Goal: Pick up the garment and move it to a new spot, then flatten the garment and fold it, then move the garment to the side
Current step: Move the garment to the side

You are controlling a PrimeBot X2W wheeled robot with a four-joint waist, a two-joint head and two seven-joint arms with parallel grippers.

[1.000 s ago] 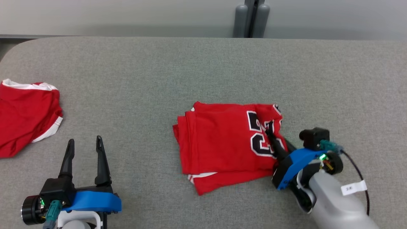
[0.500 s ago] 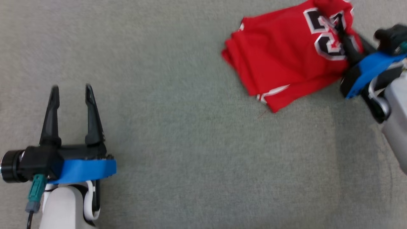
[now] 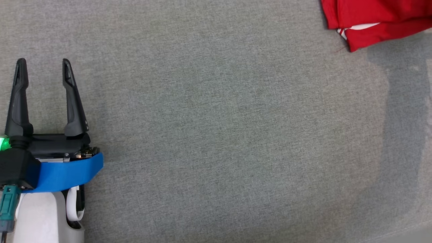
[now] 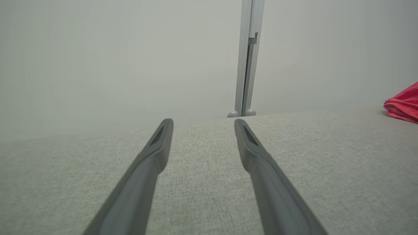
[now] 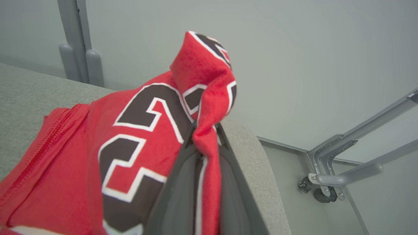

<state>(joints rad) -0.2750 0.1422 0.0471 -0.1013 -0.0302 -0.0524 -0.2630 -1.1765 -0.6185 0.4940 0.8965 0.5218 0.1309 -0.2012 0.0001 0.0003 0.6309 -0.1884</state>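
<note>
The garment [image 5: 134, 137] is a folded red jersey with black and white numbers. In the right wrist view my right gripper [image 5: 204, 130] is shut on a bunched fold of it, near the table's right end. A corner of the garment [image 3: 371, 20] lies at the top right of the head view, and its edge [image 4: 403, 104] appears far right in the left wrist view. My left gripper [image 3: 44, 62] stands open at the left, with nothing between its fingers, low over the grey table [image 3: 216, 135].
The table's rounded right end [image 5: 258, 169] drops off just beside the garment. Past it stands a grey metal frame with a caster [image 5: 323, 192] on the floor. A pale wall with a vertical post [image 4: 248, 58] runs behind the table.
The head camera has swung down and left, so the garment and right arm slid toward the top right of the picture. The right gripper keeps its grip; the left stays open.
</note>
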